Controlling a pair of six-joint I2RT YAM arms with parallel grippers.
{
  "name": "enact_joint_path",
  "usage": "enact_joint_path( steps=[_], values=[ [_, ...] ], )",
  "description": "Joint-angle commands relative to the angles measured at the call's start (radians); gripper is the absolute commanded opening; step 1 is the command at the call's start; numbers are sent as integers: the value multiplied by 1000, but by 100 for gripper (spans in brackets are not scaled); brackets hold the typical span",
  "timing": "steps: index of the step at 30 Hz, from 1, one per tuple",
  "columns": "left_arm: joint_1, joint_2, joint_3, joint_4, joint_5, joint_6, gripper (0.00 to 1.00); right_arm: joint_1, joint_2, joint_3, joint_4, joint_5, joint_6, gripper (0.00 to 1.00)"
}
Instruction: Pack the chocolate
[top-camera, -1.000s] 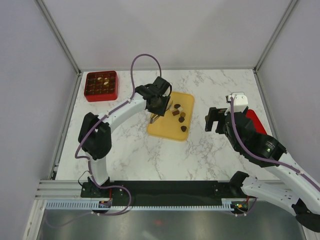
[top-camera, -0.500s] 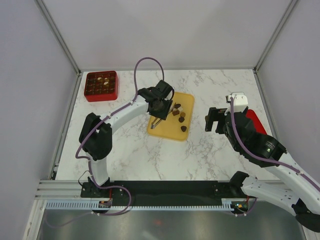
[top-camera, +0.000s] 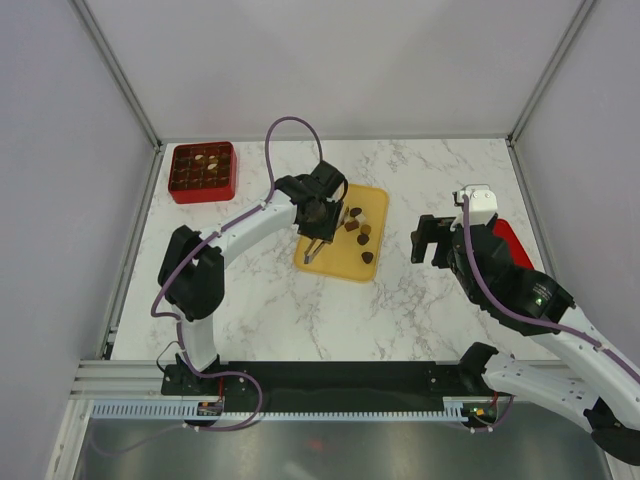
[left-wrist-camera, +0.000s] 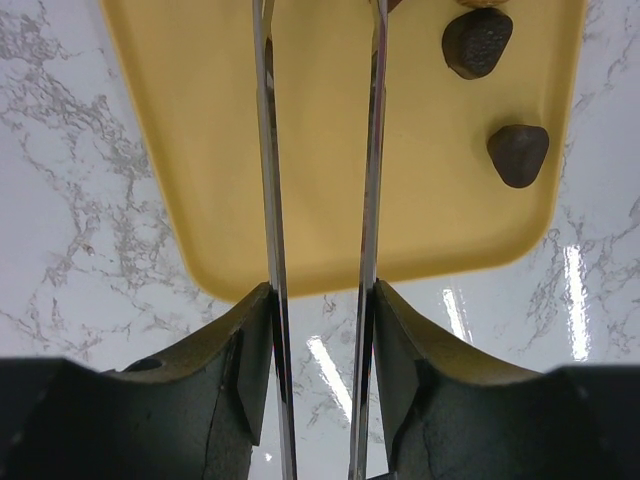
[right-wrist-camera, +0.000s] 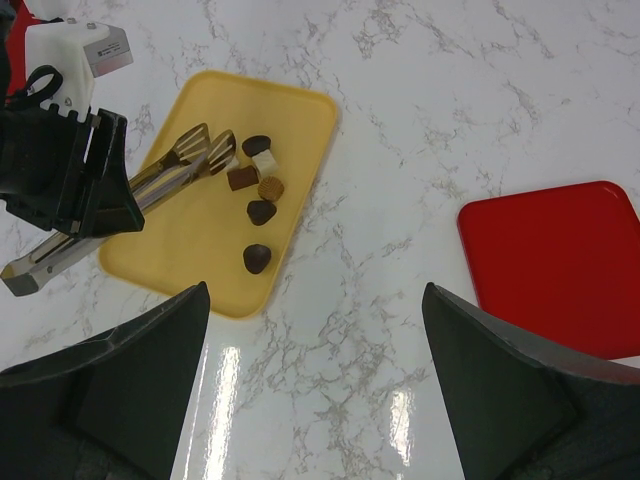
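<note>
Hovering above the marble table (right-wrist-camera: 430, 90), to the right of the tray, the right gripper (right-wrist-camera: 315, 295) has its fingers spread wide and carries nothing. Near it, at the right edge of the table, lies a flat red lid (right-wrist-camera: 555, 265), which the top view shows partly under the right arm.

Further in, at the middle of the table, sits the yellow tray (right-wrist-camera: 190, 235). Seven pieces of chocolate (right-wrist-camera: 261, 211) lie on the half of it toward the right arm: three dark, two brown and two cream-white. Six are close together and one dark piece is a little apart, nearer the front edge.

The left gripper (left-wrist-camera: 320, 300) is above the other half of the tray. Its fingers are closed on the two blades of metal tongs (right-wrist-camera: 170, 170). The blades stand slightly apart, and their spoon tips are just beside the dark piece at the end of the group.

Farthest, in the left back corner, stands the red box (top-camera: 203, 197) with grid compartments. A few light and brown pieces lie in the compartments toward its back wall; how many, I cannot tell.
</note>
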Motion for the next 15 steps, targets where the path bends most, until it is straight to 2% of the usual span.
enact_joint_path(
  steps=[1, 9, 15],
  values=[
    [-6, 5, 50, -5, 51, -77, 50, 0, -11, 22, 9, 13, 2, 96],
    [-6, 39, 94, -7, 84, -105, 50, 0, -23, 14, 12, 14, 2, 96],
    [-5, 53, 88, -45, 2, -122, 49, 0, -32, 11, 12, 14, -1, 96]
  ],
)
